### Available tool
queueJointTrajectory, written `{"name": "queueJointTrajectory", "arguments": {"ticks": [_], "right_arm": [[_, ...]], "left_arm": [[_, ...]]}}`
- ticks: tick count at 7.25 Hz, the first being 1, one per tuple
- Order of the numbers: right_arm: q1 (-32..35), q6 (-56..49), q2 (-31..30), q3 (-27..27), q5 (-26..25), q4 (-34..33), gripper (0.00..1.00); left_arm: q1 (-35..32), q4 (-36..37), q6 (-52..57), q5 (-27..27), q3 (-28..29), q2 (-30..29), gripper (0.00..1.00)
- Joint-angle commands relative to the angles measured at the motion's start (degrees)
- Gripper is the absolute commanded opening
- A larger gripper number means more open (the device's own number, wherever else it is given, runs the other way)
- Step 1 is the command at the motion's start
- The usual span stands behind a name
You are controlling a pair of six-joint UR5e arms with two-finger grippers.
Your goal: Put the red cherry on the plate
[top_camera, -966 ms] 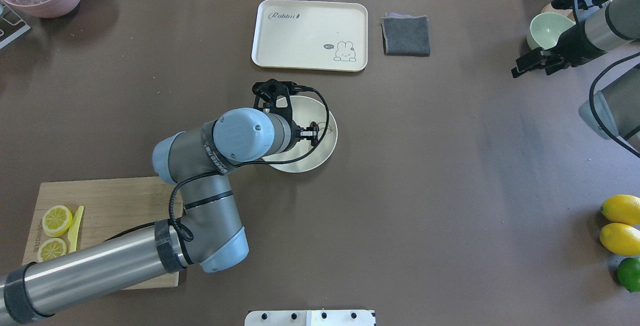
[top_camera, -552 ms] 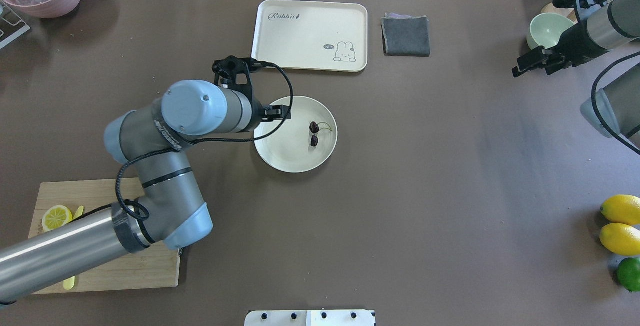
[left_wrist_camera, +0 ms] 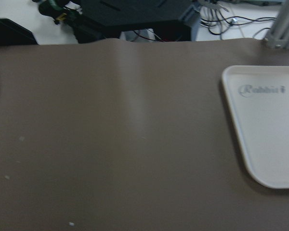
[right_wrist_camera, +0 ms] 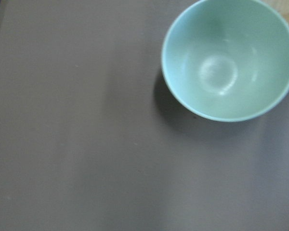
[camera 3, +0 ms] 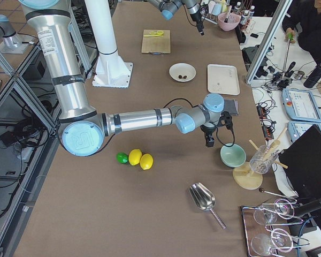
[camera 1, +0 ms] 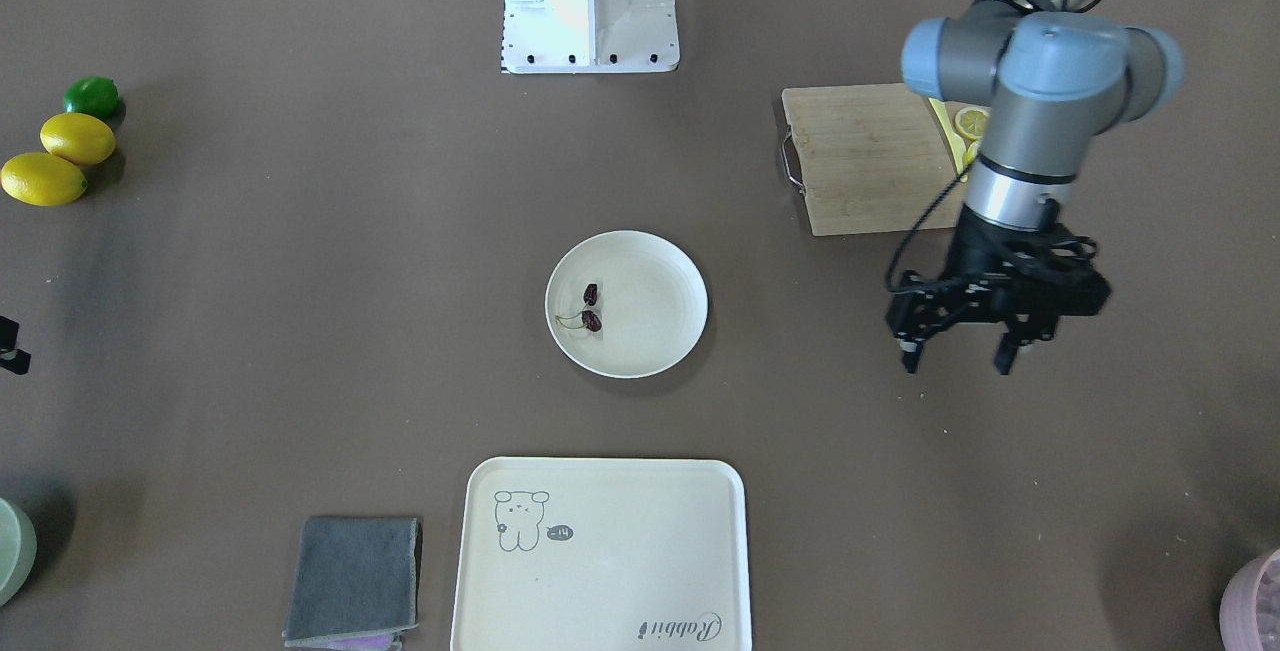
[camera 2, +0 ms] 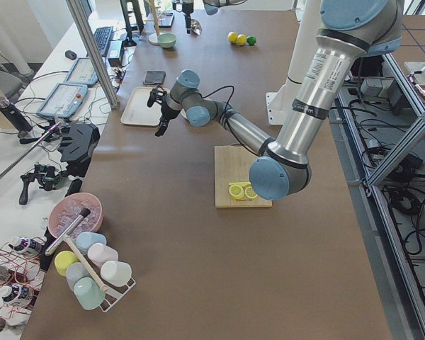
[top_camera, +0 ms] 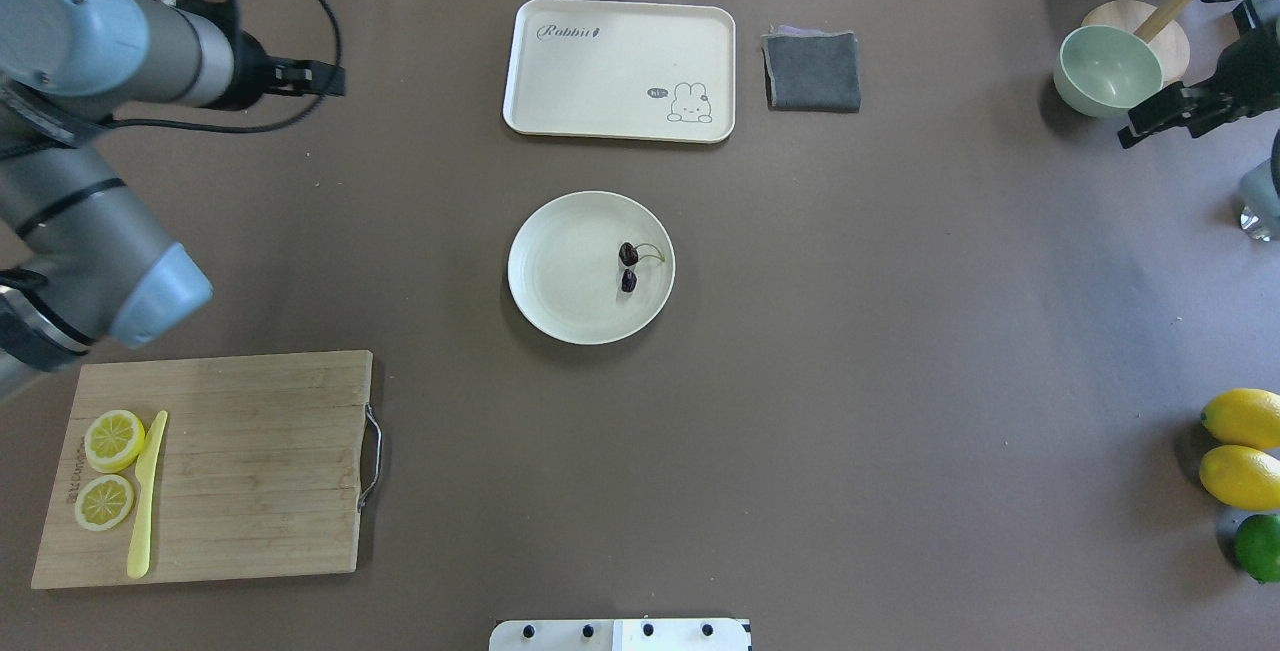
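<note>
The red cherry (top_camera: 628, 267), a dark pair on thin green stems, lies on the right part of the round cream plate (top_camera: 560, 271) at the table's middle; nothing touches it. From the front the cherry (camera 1: 590, 309) sits on the plate's (camera 1: 650, 311) left part. My left gripper (top_camera: 328, 78) hovers far off at the back left, open and empty; the front view shows the left gripper (camera 1: 957, 363) with fingers spread wide. Beside the green bowl (top_camera: 1105, 69) at the far right, my right gripper (top_camera: 1160, 124) is open with nothing in it.
A cream tray (top_camera: 620, 69) with a drawing and a folded grey cloth (top_camera: 812, 71) lie behind the plate. A wooden cutting board (top_camera: 250, 461) at the front left carries two lemon slices (top_camera: 113, 439) and a yellow knife (top_camera: 145, 496). Two lemons (top_camera: 1243, 418) and a lime (top_camera: 1258, 546) sit front right.
The left gripper was over the plate at the cherry, then let it go and swung away to the back left. The cherry stays on the plate. The right arm shifted slightly right.
</note>
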Motion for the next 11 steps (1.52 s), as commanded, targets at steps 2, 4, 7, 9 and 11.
{"name": "queueJointTrajectory", "arguments": {"ticks": [2, 4, 7, 9, 11], "right_arm": [[11.9, -19.6, -1.8, -3.2, -0.5, -9.4, 1.00], [17.8, -24.6, -2.9, -4.2, -0.5, -10.5, 1.00], [22.8, -30.7, -5.4, -3.2, 0.6, -16.5, 1.00], [22.6, -29.0, -5.8, -3.3, 2.2, -16.5, 1.00], [20.6, -23.7, -5.8, -3.2, 1.7, -15.8, 1.00]], "left_arm": [[-11.3, 0.5, 3.7, -2.2, 4.4, 10.4, 0.98], [-19.7, 0.7, 7.9, -13.9, 4.7, 14.0, 0.98], [-32.8, 2.4, 31.4, -28.7, 9.3, 16.5, 0.98], [-34.8, 5.3, 31.7, -38.5, 7.7, 16.4, 0.98], [-34.8, 5.3, 31.9, -38.3, 4.1, 20.1, 0.98]]}}
